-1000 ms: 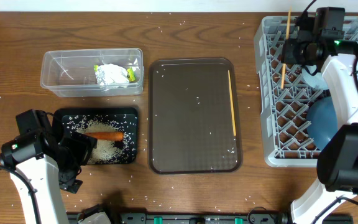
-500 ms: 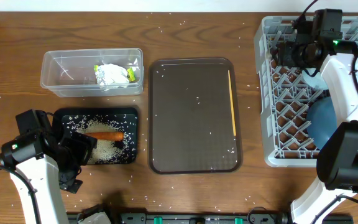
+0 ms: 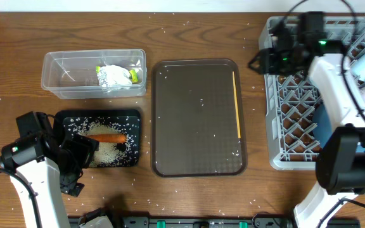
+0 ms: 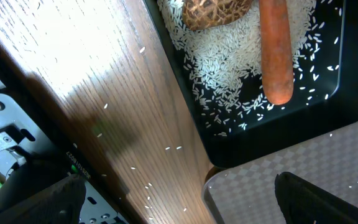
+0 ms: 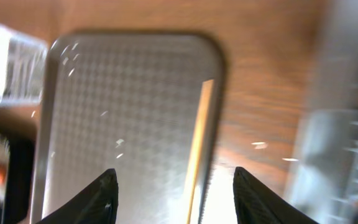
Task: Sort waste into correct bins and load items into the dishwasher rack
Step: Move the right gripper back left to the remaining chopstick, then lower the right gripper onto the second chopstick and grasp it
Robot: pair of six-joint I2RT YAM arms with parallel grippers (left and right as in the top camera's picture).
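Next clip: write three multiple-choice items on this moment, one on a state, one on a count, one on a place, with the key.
1. The right gripper is: A) open, empty B) shut, empty C) clamped on an item.
2. Count each chopstick on the brown serving tray: A) none B) one C) three.
3. The carrot lies: A) in the right gripper B) on the brown serving tray C) in the black tray.
Key: 1A, its fingers stand apart with nothing between; 2B, a single stick lies along one long edge; 3C, it rests inside that tray.
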